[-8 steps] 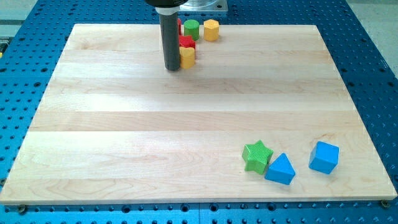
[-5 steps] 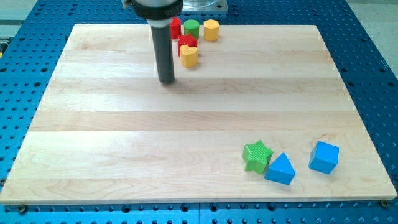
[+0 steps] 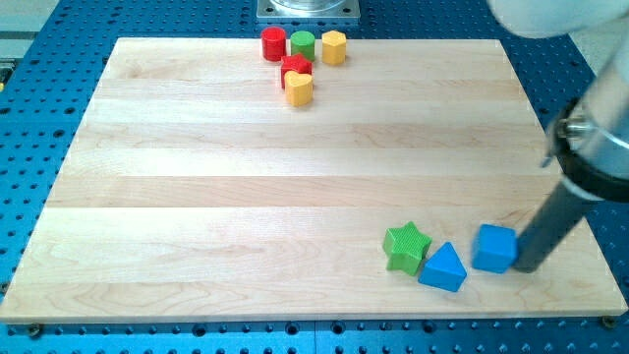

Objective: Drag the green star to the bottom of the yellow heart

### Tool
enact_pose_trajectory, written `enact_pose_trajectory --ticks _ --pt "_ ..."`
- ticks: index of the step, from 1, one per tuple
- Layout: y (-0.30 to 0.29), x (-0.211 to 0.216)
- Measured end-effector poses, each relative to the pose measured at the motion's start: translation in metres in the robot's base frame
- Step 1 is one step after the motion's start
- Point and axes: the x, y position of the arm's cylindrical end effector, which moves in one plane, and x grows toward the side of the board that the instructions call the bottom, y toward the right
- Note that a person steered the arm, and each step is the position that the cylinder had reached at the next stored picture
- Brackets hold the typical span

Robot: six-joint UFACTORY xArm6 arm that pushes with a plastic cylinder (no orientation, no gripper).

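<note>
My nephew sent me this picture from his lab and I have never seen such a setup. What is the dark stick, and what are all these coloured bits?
The dark stick is a rod on a robot arm; nothing is held. My tip only slides on the wooden board, pushing blocks. One camera looks down on the board. My tip sits against the blue cube, on its right in the view. Left of it lie the blue triangle and the green star. At the view's top are a red cylinder, green cylinder, yellow hexagon, another red block and the yellow heart.
</note>
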Motion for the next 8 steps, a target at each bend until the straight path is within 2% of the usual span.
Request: enact_pose_trajectory --ticks 2,3,4,5,6,7,8 --pt "-0.121 -0.002" --pt "-0.183 -0.031" --pt "-0.153 -0.027" --pt "-0.205 -0.012" --pt "-0.223 -0.046" --pt "-0.229 -0.129" --pt "-0.232 -0.066"
